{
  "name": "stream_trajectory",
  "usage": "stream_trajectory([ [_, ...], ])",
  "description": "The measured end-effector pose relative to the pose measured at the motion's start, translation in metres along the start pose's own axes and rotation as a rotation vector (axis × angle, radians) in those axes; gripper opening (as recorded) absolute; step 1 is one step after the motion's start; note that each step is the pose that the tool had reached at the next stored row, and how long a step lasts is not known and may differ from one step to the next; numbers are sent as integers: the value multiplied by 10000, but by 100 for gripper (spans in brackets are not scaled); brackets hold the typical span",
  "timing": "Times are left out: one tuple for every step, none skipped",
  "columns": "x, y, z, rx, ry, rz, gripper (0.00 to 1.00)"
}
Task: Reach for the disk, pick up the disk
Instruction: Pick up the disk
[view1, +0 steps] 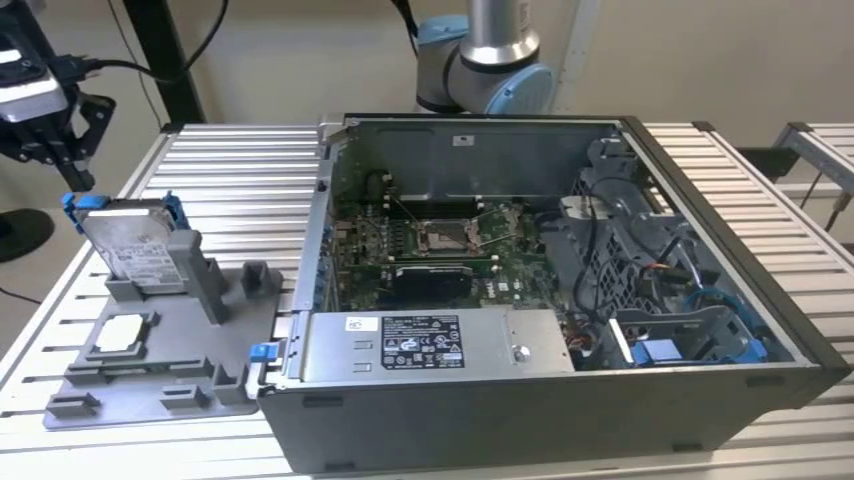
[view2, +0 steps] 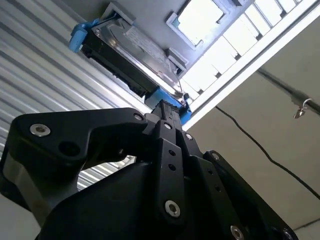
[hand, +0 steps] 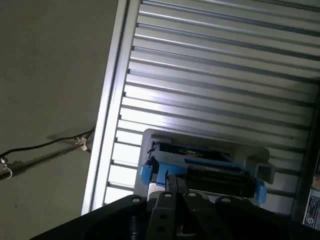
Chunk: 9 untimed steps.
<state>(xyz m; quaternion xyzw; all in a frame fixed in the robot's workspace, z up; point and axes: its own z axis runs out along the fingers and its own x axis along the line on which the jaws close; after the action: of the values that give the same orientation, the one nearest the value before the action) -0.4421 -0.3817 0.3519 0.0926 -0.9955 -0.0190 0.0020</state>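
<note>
Grey plastic fixture plate on the slatted aluminium table, at its near corner on the exterior view's left. Small square silver chip lies flat in a recess of the plate.

Just behind the chip, the disk stands on edge in an upright holder of the plate. It leans back a little, white label face toward the camera, blue rail framing its edges.

Gripper hangs over the disk's top corner on the exterior view's left. Black fingers point down, pressed together, nothing between them. In both wrist views the gripper ends right at the blue rail; contact or a small gap, cannot tell. In the second wrist view the disk lies just beyond the fingertips, label face showing.

Beside the plate, toward the table's middle, sits an open computer case. Labelled power supply is against its near wall, motherboard further in.

Farthest back, at the table's far edge, the arm's base, silver and blue.
</note>
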Motion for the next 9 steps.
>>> stream_trajectory([
  [0, 0, 0, 0, 5, -128, 0],
  [0, 0, 0, 0, 10, -261, 0],
  [0, 0, 0, 1, 16, -403, 0],
  [0, 0, 0, 1, 21, -536, 0],
  [0, 0, 0, 1, 25, -666, 0],
  [0, 0, 0, 1, 31, -820, 0],
  [0, 0, 0, 2, 37, -956, 0],
  [0, 0, 0, 2, 42, -1085, 0],
  [0, 0, 0, 3, 47, -1218, 0],
])
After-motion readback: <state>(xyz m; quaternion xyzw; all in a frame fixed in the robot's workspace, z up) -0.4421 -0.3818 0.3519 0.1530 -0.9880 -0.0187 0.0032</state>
